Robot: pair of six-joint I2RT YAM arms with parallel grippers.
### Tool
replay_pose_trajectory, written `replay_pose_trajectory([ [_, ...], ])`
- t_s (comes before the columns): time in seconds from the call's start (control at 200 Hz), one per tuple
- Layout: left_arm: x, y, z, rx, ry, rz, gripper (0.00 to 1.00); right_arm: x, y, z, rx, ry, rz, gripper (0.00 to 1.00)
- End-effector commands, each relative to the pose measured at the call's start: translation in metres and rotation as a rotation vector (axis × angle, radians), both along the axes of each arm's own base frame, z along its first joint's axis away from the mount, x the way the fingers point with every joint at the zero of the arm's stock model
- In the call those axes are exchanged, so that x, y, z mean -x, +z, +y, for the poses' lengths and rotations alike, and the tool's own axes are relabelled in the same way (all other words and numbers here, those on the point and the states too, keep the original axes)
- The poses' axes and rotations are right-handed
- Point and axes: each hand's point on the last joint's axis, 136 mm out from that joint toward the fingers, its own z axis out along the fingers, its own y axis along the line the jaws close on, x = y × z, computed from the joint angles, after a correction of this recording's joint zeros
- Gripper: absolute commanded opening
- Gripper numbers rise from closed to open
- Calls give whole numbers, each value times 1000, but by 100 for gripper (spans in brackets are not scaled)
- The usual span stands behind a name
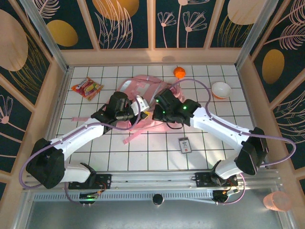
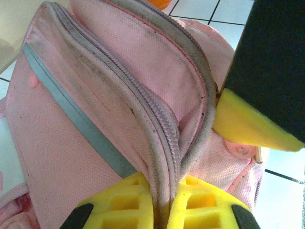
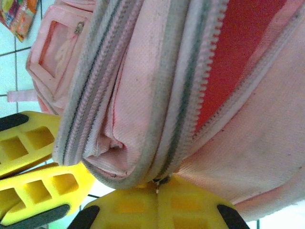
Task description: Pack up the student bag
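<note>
top: student bag [image 1: 138, 86] mid-table; left gripper [image 1: 139, 106] and right gripper [image 1: 155, 110] at its near side.
left wrist: jaws pinch zipper rim [image 2: 164, 143].
right wrist: jaws pinch zipper pull; red inside shows.
step: gripping bag mouth; next likely pull zipper further open.

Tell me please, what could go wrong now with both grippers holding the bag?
The left gripper pinches only a thin zipper edge of the pink backpack and the right gripper only its zipper pull; the fabric may slip out and the opening may close.
With both occupied, neither is free to fetch the snack packet.
</note>
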Motion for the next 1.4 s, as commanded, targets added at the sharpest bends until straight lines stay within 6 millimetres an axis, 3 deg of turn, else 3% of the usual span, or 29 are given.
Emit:
replay_pose_trajectory([
  [0.0, -3, 16, 1, 24, 12, -32, 0, -10, 0, -36, 126, -83, 13, 0],
  [0.155, 0, -4, 12, -72, 9, -56, 0, -10, -1, -62, 176, -41, 64, 0],
  [0.265, 9, -8, 16, -112, -44, -90, 0, -13, -8, -72, 184, 24, 76, 0],
  [0.4, 18, -15, 25, -168, -92, -126, 0, -13, -6, -61, 151, 129, 86, 0],
  [0.51, 19, -25, 44, -237, -90, -135, 0, -7, -13, -50, 120, 208, 102, 0],
  [0.591, 18, -27, 61, -270, -73, -153, 1, 7, -15, -23, 7, 313, 119, 0],
  [0.656, 12, -29, 76, -310, -25, -170, 13, 24, -9, 3, -81, 409, 118, 0],
  [0.751, 7, -17, 84, -320, 25, -175, 61, 42, 3, 33, -211, 466, 131, 0],
  [0.846, 25, 18, 61, -155, -60, -121, 76, 49, 17, 51, -323, 469, 135, 0],
  [0.916, 46, 33, 46, -31, -138, -57, 76, 48, 24, 54, -355, 454, 128, 0],
  [1.031, 70, 8, 43, -85, -181, -33, 76, 51, 26, 55, -369, 465, 129, 0],
  [1.111, 81, 8, 32, -77, -210, -31, 76, 54, 22, 56, -365, 489, 142, 0],
  [1.191, 68, 22, 23, -11, -127, -79, 75, 55, 18, 56, -344, 511, 155, 0],
  [1.286, 51, 30, 21, 15, -55, -151, 58, 55, 19, 55, -335, 523, 152, 0],
  [1.396, 30, 5, 31, -100, 17, -190, 54, 55, 25, 54, -348, 541, 137, 0],
])
